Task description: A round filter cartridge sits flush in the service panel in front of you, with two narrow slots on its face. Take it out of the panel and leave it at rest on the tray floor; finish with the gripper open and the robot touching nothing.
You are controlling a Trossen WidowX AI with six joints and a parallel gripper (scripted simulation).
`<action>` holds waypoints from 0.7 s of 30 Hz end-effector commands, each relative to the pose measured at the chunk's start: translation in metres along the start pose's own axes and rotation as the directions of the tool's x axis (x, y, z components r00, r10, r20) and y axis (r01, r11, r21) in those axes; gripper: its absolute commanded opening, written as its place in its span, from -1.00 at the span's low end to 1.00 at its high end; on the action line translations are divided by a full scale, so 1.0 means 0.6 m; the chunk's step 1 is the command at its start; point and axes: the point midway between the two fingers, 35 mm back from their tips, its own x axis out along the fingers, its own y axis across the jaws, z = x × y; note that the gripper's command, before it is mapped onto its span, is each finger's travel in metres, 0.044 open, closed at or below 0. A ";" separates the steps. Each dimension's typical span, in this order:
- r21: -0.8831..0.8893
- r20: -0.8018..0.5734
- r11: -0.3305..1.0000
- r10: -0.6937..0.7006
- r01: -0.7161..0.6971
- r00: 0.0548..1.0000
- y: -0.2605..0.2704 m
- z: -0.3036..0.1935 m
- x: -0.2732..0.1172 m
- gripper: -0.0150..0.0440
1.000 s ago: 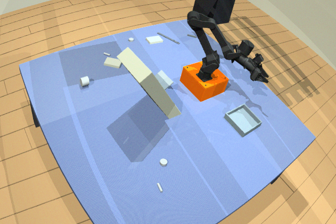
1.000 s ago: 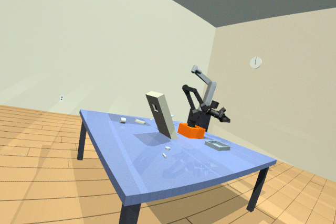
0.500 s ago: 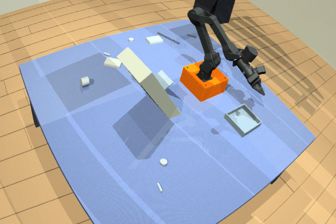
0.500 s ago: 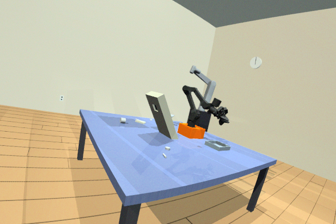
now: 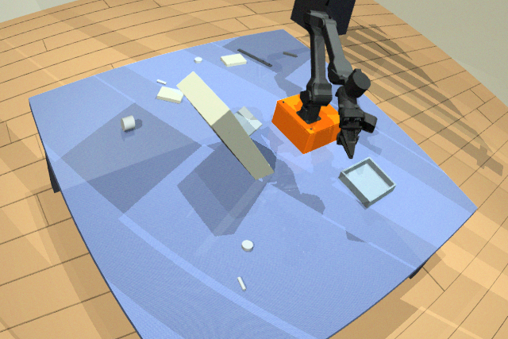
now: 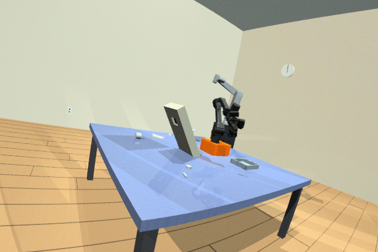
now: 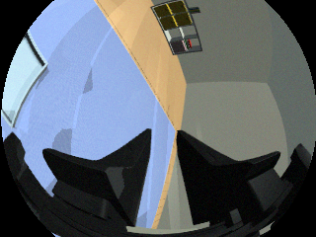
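Bright, even light; soft-edged shadows and faint reflections cross the glossy tabletop (image 5: 163, 212) (wrist view is a black-rimmed fisheye circle), straight edges bowing outward near frame borders

orange base (image 5: 305, 132) beside hand (image 5: 349, 150), tray (image 5: 366, 181) nearby
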 end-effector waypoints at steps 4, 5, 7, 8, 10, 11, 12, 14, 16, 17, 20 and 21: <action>-0.165 -0.265 0.985 0.003 -0.048 0.964 -0.054 -0.153 -0.021 -0.14; -0.185 -0.301 0.981 0.005 -0.064 0.954 -0.060 -0.174 -0.028 -0.14; -0.221 -0.371 0.970 0.013 -0.101 0.929 -0.070 -0.215 -0.044 -0.14; -0.237 -0.405 0.964 0.017 -0.123 0.914 -0.074 -0.236 -0.054 -0.14; -0.262 -0.470 0.950 0.029 -0.170 0.882 -0.082 -0.275 -0.077 -0.14; -0.271 -0.501 0.942 0.035 -0.196 0.865 -0.084 -0.294 -0.089 -0.14; -0.279 -0.531 0.934 0.043 -0.222 0.846 -0.087 -0.312 -0.102 -0.14; -0.289 -0.588 0.916 0.059 -0.278 0.806 -0.090 -0.346 -0.131 -0.14; -0.290 -0.641 0.896 0.078 -0.335 0.763 -0.091 -0.378 -0.163 -0.14; -0.288 -0.666 0.886 0.088 -0.364 0.741 -0.091 -0.392 -0.180 -0.14; -0.271 -0.733 0.850 0.122 -0.452 0.669 -0.088 -0.431 -0.234 -0.14; -0.263 -0.749 0.839 0.132 -0.476 0.649 -0.086 -0.440 -0.249 -0.14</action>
